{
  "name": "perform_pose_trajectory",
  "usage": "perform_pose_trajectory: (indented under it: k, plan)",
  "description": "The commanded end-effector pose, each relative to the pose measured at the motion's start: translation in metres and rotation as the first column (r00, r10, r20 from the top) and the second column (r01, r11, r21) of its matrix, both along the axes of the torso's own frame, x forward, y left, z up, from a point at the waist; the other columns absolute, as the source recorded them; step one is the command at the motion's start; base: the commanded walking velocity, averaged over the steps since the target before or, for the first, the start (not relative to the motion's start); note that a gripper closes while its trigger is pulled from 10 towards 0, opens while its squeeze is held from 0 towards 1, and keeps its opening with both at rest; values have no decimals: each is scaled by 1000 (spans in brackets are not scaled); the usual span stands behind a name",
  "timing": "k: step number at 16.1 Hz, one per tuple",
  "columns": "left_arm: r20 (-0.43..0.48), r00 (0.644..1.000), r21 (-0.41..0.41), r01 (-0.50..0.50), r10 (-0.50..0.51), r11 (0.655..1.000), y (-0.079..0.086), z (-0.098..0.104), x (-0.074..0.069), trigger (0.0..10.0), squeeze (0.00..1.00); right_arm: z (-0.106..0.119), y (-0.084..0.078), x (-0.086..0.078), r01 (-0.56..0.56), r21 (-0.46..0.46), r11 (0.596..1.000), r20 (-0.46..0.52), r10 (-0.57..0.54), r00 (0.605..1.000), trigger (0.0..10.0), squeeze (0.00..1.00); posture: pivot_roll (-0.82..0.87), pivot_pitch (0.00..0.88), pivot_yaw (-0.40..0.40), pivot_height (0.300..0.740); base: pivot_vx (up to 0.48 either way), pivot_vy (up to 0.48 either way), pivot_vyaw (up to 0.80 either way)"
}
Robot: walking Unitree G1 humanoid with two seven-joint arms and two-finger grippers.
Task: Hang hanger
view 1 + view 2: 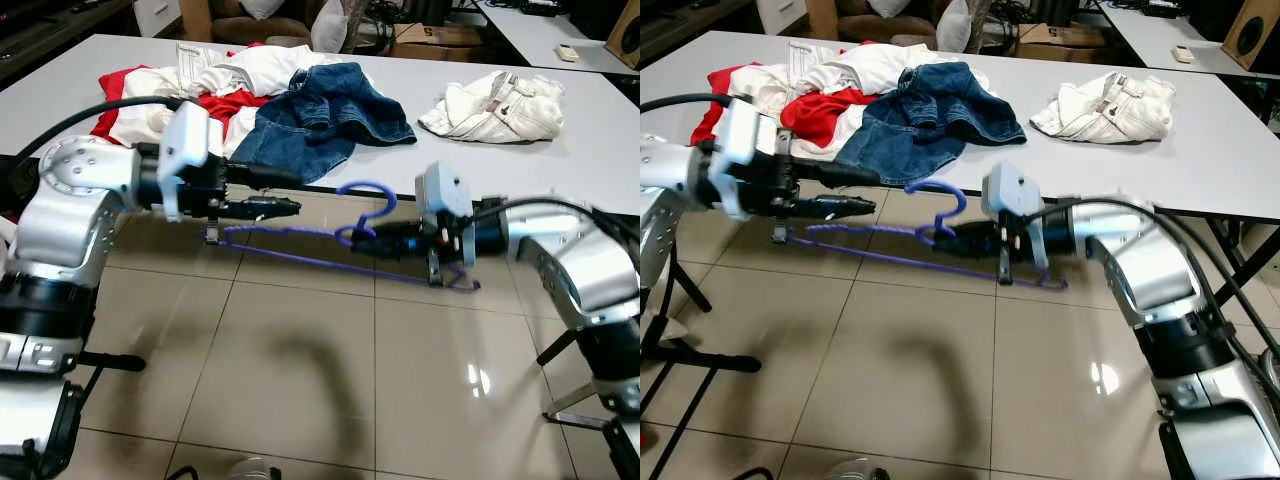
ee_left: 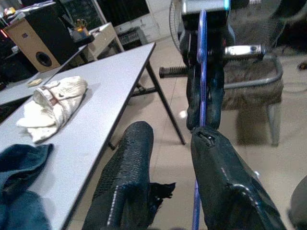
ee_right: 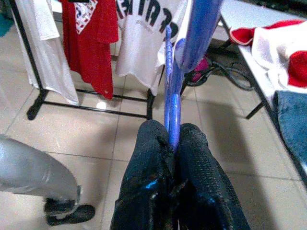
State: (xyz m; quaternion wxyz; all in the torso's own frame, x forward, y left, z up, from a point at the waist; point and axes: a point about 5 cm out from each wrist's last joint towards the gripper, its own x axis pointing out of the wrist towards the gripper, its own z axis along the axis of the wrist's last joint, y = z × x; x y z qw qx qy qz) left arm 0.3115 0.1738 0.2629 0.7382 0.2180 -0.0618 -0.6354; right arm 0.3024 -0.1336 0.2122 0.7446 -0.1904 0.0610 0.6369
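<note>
A purple wire hanger (image 1: 300, 258) hangs level over the tiled floor, in front of the table's near edge, with its hook (image 1: 372, 192) pointing up. My right gripper (image 1: 366, 240) is shut on it just below the hook; the right wrist view shows the wire (image 3: 172, 96) pinched between the fingers (image 3: 151, 143). My left gripper (image 1: 296, 193) is open, just above the hanger's left corner (image 1: 216, 236). In the left wrist view the wire (image 2: 202, 72) runs alongside one finger (image 2: 216, 163), outside the gap.
The white table (image 1: 600, 150) holds a denim garment (image 1: 320, 120), red and white clothes (image 1: 200, 90) and a white garment (image 1: 495, 105). A clothes rack (image 3: 36, 81) with a red shirt (image 3: 91, 38) and white shirts stands beyond the right gripper. Table legs (image 2: 163, 105) stand nearby.
</note>
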Motion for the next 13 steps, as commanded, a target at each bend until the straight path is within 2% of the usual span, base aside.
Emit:
perform_pose_trajectory:
  k: [1,2,3,4,5,6,7,8,9,10,11,12,13]
  plan:
    - [-32,999,-54,-7,5,999,2,-3,-3,10000,1000,4,-4,-3,11,10,1000,11,-11,1000,0,0,-30,0,0,740,0,0,0]
    - [-37,999,-60,-9,7,998,2,-4,-3,10000,1000,4,-4,-4,13,11,1000,8,-13,1000,0,0,-31,0,-1,740,0,0,0]
    - [-75,996,-130,-51,41,990,5,-7,-3,10000,1000,-2,-6,-7,30,17,999,-6,-30,1000,0,0,-35,0,-2,740,0,0,0]
    - [-117,984,-225,-154,131,962,11,-13,-2,10000,1000,-11,-10,-11,81,25,996,-31,-80,996,0,0,-38,0,3,740,0,0,0]
    - [-152,965,-282,-251,215,926,17,-21,-4,10000,1000,-21,-12,-17,141,44,989,-53,-138,989,0,0,-41,0,6,740,0,0,0]
    - [-201,934,-317,-348,296,883,22,-35,-12,10000,1000,-33,-14,-23,224,73,972,-90,-218,972,0,0,-42,0,6,740,0,0,0]
    - [-225,917,-327,-389,329,861,25,-42,-17,10000,1000,-39,-15,-26,264,82,961,-110,-255,961,0,0,-42,0,7,740,0,0,0]
    - [-267,877,-321,-471,399,822,28,-57,-26,10000,1000,-49,-15,-31,336,99,937,-127,-323,938,0,0,-44,0,8,740,0,0,0]
    - [-355,774,-296,-625,524,722,31,-88,-43,10000,1000,-65,-17,-41,479,137,867,-160,-457,875,0,0,-40,0,-2,740,0,0,0]
    - [-380,727,-277,-679,572,680,33,-98,-48,10000,1000,-70,-17,-45,529,149,835,-175,-505,846,0,0,-39,0,-4,740,0,0,0]
    - [-428,635,-215,-762,643,610,33,-117,-58,10000,1000,-78,-17,-52,625,172,761,-217,-590,778,0,0,-37,0,-7,740,0,0,0]
    - [-432,579,-140,-801,692,582,32,-133,-66,10000,929,-86,-16,-58,694,182,696,-245,-652,718,0,0,-48,8,-8,740,0,0,0]
    - [-427,535,-124,-833,729,539,29,-142,-69,10000,698,-95,-13,-64,732,199,651,-263,-684,680,0,0,-61,25,-8,740,0,0,0]
